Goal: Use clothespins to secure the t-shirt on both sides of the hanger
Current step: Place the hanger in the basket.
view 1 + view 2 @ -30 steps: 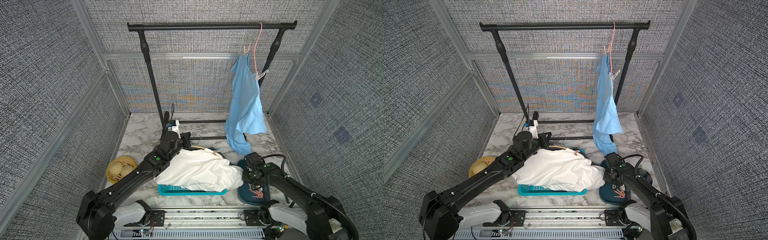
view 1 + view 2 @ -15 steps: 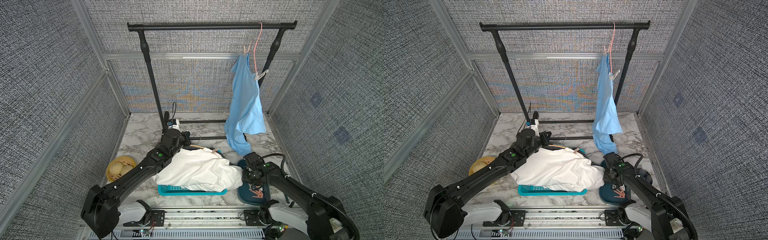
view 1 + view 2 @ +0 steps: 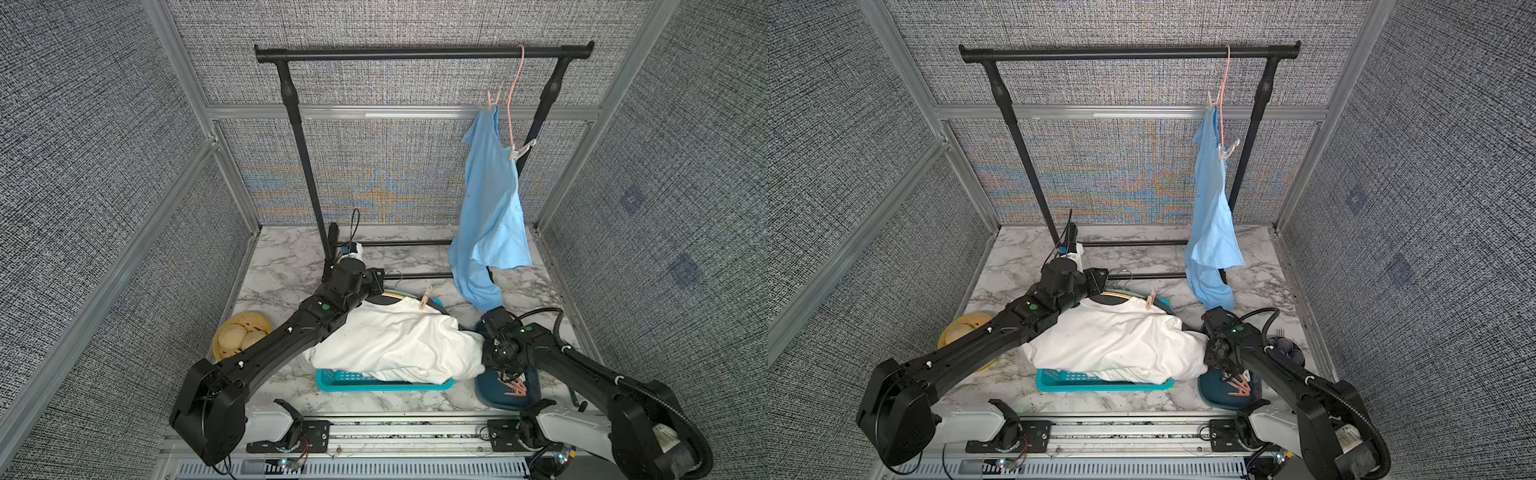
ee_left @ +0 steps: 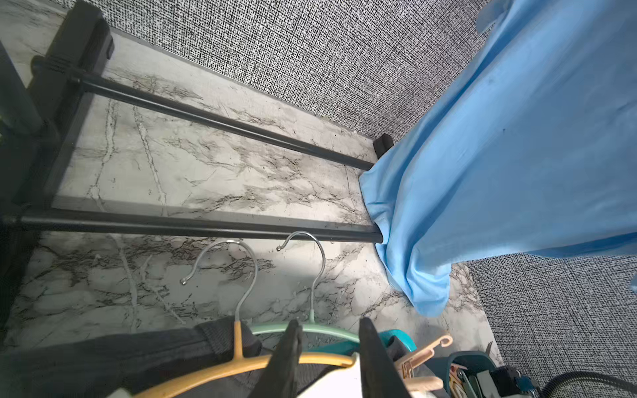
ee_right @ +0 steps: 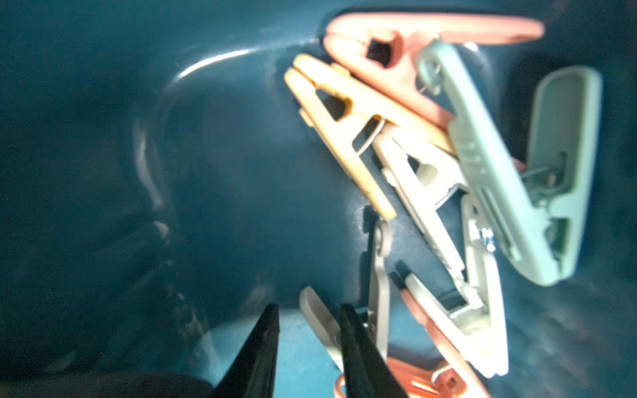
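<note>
Left gripper (image 4: pixel 330 322) has let go, jaws spread over white t-shirt (image 3: pixel 395 340); one clothespin (image 3: pixel 424 297) clipped at its shoulder. Other side left: right gripper (image 5: pixel 309 306), jaws apart, at grey clothespin (image 5: pixel 379 293) in dark-blue tray (image 3: pixel 490 395).

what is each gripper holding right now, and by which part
Nothing is clamped, it seems. The left gripper stands open over the yellow hanger. The right gripper is open in the tray, the end of a grey clothespin loose between its jaws.

Lab cell: fabric walls (image 3: pixel 83 166), aluminium frame (image 3: pixel 395 112), marble tabletop (image 3: pixel 291 257).
</note>
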